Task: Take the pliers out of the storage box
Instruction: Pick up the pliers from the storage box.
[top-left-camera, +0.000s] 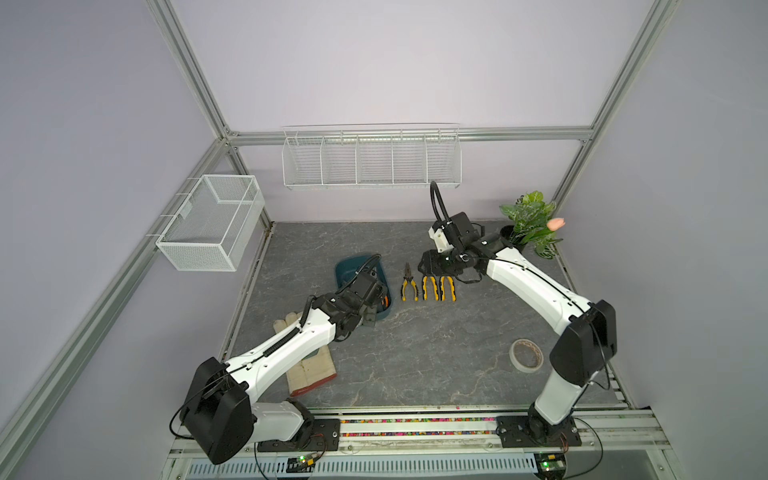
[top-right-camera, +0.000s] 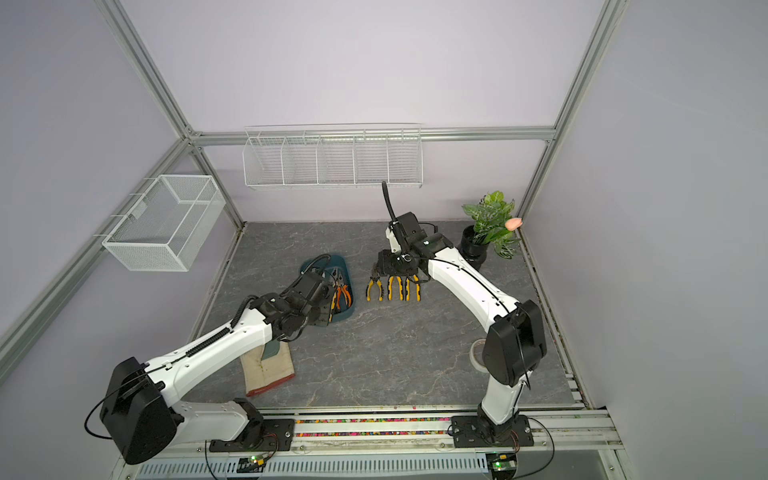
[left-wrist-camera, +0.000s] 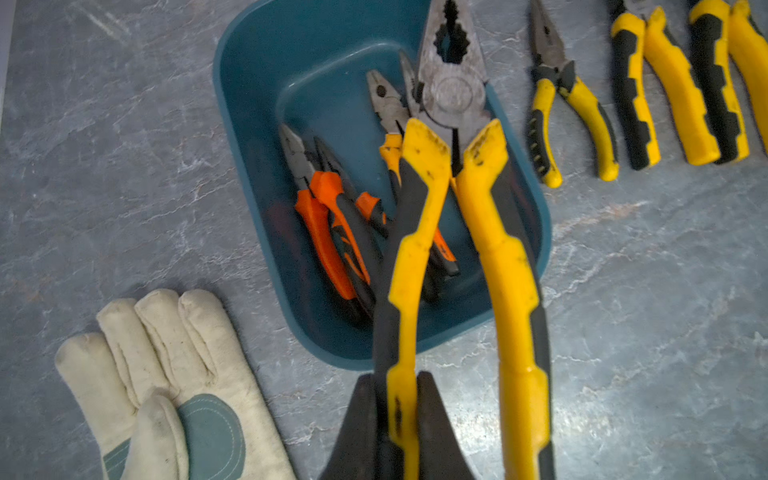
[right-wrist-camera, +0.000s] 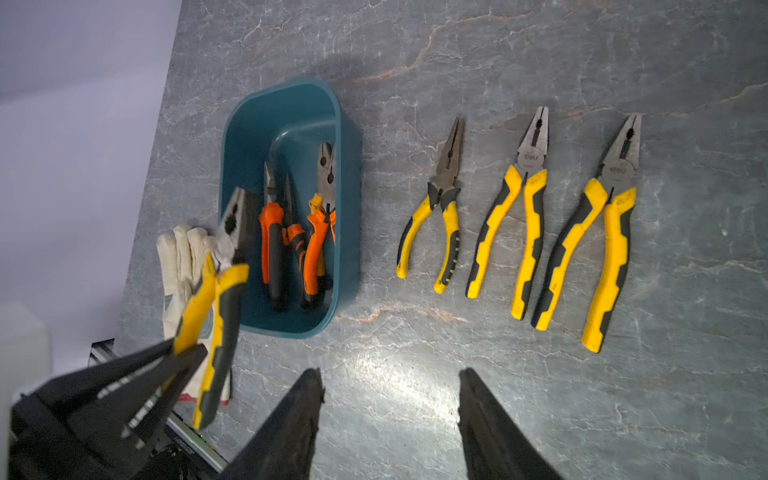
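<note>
The left fingers (left-wrist-camera: 359, 419) are clenched on one handle, near its end, of a large pair of yellow-and-black combination pliers (left-wrist-camera: 451, 91), which hangs lifted above the dark teal plastic storage box (left-wrist-camera: 291, 50); the other handle is free. With so offset a grip the heavy head will likely want to sag or swing, so the carry should be slow and level, high enough to clear the box wall. The pair should go down flat beside the row, and the fingers part only once it rests on the desk.

Several orange-and-black-handled pliers (left-wrist-camera: 328, 224) lie overlapped in the box; their exact number is hard to tell. Three yellow-and-black pliers (right-wrist-camera: 525, 199) lie side by side on the desk, apart from each other, with the box near them. The right fingers (right-wrist-camera: 291, 424) stand apart and empty above that row.

The grey marbled desk (top-left-camera: 415, 353) looks smooth and hard. It also carries a cream work glove (left-wrist-camera: 166, 353), a roll of tape (top-left-camera: 526, 354) and a potted plant (top-left-camera: 530, 220). Pale lilac walls framed in aluminium hold a white mesh basket (top-left-camera: 212, 224) and a long white wire rack (top-left-camera: 372, 160).
</note>
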